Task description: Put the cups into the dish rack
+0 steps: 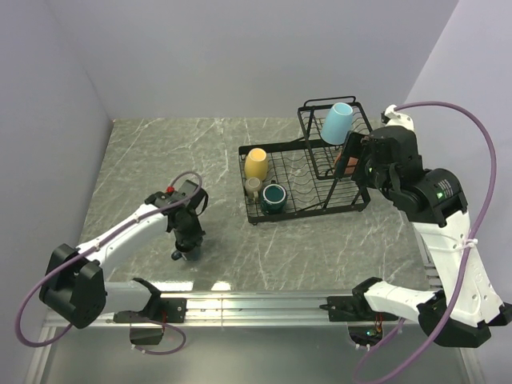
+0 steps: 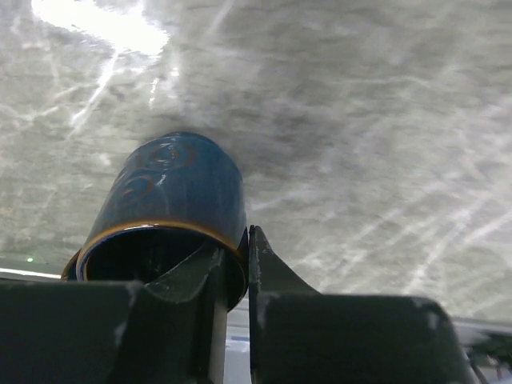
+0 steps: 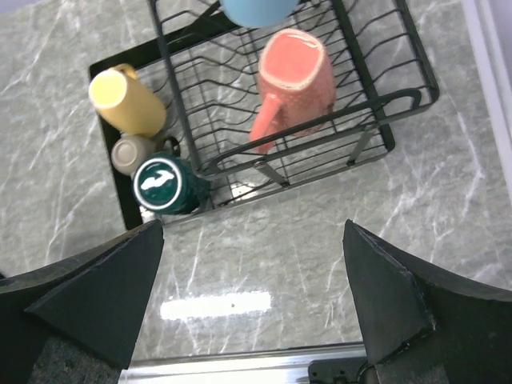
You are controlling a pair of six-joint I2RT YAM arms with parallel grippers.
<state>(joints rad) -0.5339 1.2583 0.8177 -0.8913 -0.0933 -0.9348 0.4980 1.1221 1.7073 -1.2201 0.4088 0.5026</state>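
The left hand (image 2: 232, 264) pinches the rim of the dark navy cup (image 2: 172, 212), one finger inside the mouth and one outside, a grip that suits carrying it by the wall; the cup sits on the worktop (image 1: 160, 160) left of the dish rack (image 1: 308, 188). The right hand (image 3: 252, 304) hangs wide and empty above the rack, where the salmon-pink cup (image 3: 292, 76) and light blue cup (image 1: 338, 122) lie in the upper basket and the yellow (image 1: 256, 164), olive-tan (image 1: 253, 186) and dark green (image 1: 274, 197) cups sit on the lower tray. No writing is readable.
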